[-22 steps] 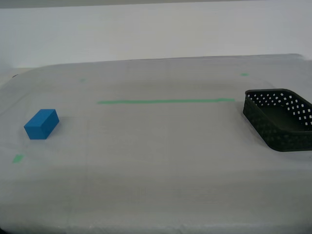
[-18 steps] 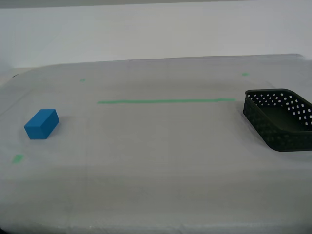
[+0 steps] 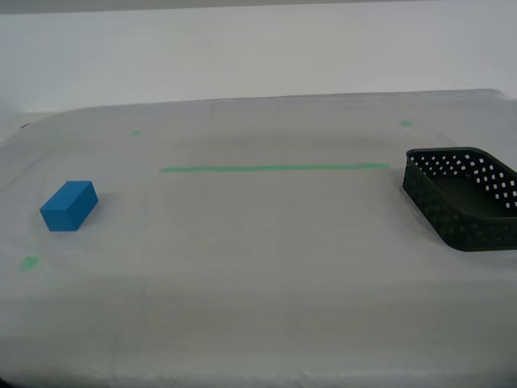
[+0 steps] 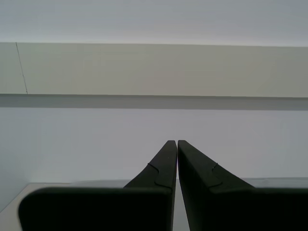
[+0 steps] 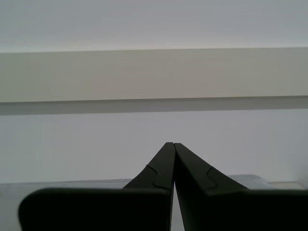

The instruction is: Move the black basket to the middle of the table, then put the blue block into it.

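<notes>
Nothing has changed across the last half second: in the exterior view the scene matches the earlier pictures in every respect, so the task has not visibly begun. The small squarish black plastic basket with low perforated walls (image 3: 464, 198) sits at the exterior view's right edge of the wide pale grey-white bench (image 3: 266, 267), partly cut off by the frame, just beyond the end of the thin green tape line (image 3: 275, 168). The small solid bright blue rectangular block (image 3: 69, 205) rests well apart from it, near the exterior view's left side, with a small green tape mark (image 3: 30, 262) close by on the bench. Neither arm shows in the exterior view. The first gripper (image 5: 173, 144) has its jaws together with nothing between them, and its camera looks out over the far bench edge toward a plain wall; the second gripper (image 4: 176, 142) shows the same, jaws closed on nothing. Both steps appear still to be done: the basket has yet to reach the middle of the bench, and the block lies untouched, so an arm would likely need to come down toward the basket first.
</notes>
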Controlling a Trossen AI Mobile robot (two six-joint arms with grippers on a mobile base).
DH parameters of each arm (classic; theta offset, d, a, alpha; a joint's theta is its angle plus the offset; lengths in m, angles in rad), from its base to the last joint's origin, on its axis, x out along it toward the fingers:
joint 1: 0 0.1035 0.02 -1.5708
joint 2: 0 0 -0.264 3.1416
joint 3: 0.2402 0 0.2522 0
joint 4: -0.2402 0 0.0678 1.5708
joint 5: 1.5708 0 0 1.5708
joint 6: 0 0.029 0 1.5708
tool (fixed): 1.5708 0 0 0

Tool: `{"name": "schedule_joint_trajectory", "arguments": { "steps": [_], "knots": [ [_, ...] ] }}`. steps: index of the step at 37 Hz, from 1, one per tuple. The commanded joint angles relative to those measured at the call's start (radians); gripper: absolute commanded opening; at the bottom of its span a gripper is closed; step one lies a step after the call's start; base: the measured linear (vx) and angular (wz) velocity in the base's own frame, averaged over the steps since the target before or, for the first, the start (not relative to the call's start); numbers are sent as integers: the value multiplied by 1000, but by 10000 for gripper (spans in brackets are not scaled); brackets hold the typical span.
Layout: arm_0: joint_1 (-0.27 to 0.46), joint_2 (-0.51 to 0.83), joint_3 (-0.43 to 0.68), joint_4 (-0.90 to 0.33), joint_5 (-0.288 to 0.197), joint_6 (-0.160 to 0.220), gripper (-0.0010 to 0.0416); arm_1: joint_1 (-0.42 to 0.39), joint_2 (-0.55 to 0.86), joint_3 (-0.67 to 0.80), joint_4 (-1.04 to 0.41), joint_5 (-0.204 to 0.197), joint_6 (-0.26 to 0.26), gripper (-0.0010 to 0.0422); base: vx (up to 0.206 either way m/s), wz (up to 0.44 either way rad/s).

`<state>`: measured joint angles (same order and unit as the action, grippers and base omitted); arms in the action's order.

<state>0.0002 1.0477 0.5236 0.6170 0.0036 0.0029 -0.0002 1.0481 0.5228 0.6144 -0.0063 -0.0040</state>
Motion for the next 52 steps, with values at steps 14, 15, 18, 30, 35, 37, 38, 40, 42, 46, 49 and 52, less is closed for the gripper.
{"name": "schedule_joint_trajectory", "arguments": {
  "steps": [14, 15, 18, 30, 35, 37, 38, 40, 42, 46, 49, 52],
  "knots": [
    [1, 0, 1, 3, -1, -1, 1, 0, 0, 0, 3, -1, 2, 0, 0, 0],
    [1, 0, 1, 3, -1, -1, 1, 0, 0, 0, 3, -1, 2, 0, 0, 0],
    [1, 0, 1, 3, -1, -1, 0, 0, 0, 0, 3, -1, 2, 0, 0, 0],
    [1, 0, 1, 3, -1, -1, 1, 0, 0, 0, 3, -1, 2, 0, 0, 0],
    [1, 0, 1, 3, -1, -1, 0, 0, 0, 0, 3, -1, 2, 0, 0, 0],
    [1, 0, 1, 3, -1, -1, 0, 0, 0, 0, 3, -1, 2, 0, 0, 0],
    [1, 0, 1, 3, -1, 0, 1, 0, 0, 0, 3, -1, 2, 0, 0, 0],
    [1, 0, 1, 3, -1, -1, 0, 0, 0, 0, 3, -1, 2, 0, 0, 0],
    [1, 0, 1, 3, -1, -1, 0, 0, 0, 0, 3, -1, 2, 0, 0, 0],
    [1, 0, 1, 3, -1, 0, 1, 0, 0, 0, 3, -1, 2, 0, 0, 0],
    [1, 0, 1, 4, -1, 0, 0, 0, 0, 0, 3, -1, 2, 0, 0, 0],
    [1, 0, 1, 3, -1, 0, 0, 0, 0, 0, 3, -1, 2, 0, 0, 0]
  ]
}}
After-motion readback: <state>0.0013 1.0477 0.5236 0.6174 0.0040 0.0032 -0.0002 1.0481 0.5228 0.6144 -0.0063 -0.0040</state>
